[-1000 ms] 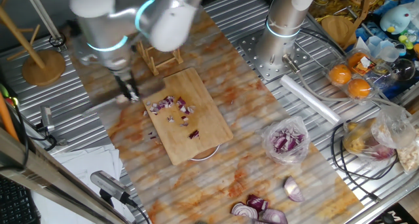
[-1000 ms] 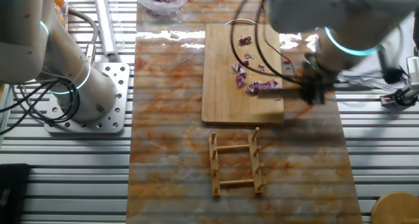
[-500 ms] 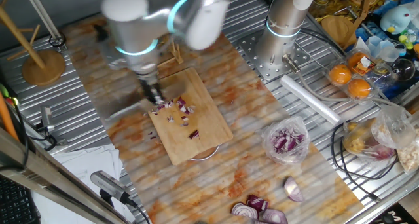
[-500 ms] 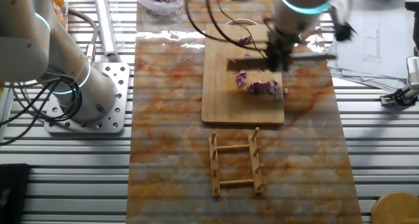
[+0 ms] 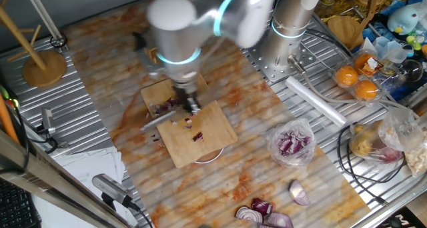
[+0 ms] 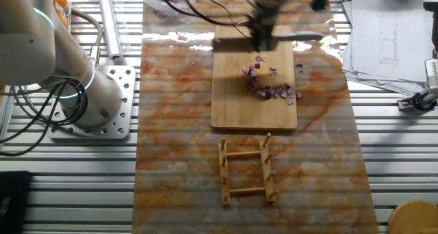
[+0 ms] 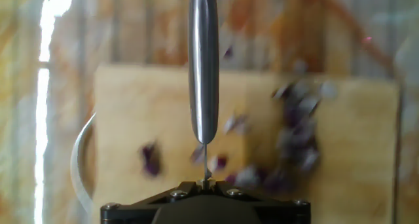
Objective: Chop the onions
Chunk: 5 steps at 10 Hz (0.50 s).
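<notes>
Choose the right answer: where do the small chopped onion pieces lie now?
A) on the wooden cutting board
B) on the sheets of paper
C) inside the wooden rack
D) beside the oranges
A: the onions lie scattered on the cutting board, with the knife in the end effector above it.

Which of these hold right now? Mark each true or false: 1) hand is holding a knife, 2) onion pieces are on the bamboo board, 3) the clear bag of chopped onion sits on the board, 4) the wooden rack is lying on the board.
1) The hand holds a knife: true.
2) The onions lie on the cutting board: true.
3) The bag of chopped onion sits on the board: false, it rests on the table beside it.
4) The wooden rack lies on the board: false, it lies on the table, apart from the board.
</notes>
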Motion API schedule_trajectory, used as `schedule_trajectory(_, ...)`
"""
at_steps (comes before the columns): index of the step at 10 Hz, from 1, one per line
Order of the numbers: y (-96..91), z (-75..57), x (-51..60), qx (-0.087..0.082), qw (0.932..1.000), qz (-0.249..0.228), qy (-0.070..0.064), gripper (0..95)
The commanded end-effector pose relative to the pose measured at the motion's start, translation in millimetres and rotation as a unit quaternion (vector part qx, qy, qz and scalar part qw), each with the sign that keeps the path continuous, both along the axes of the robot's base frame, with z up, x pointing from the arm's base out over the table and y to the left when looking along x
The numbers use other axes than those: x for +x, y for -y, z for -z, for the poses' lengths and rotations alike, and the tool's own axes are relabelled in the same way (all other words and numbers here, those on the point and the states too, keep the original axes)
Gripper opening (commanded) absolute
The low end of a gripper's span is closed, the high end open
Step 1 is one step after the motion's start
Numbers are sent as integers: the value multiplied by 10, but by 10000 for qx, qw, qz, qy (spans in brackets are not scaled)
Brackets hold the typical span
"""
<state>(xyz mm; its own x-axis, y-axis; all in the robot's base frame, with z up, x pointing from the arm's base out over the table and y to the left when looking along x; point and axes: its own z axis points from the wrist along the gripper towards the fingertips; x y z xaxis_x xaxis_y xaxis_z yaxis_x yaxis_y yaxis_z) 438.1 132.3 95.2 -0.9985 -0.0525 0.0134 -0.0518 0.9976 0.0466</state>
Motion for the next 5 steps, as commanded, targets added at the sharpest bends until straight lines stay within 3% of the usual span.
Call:
schedule_trajectory(1, -35, -40, -200, 1, 10000, -5, -39, 0)
schedule_trajectory(3, -18, -43, -222, 2, 10000, -3, -86, 0)
schedule_trajectory(5, 67, -1, -292, -76, 9997, -86, -222, 0)
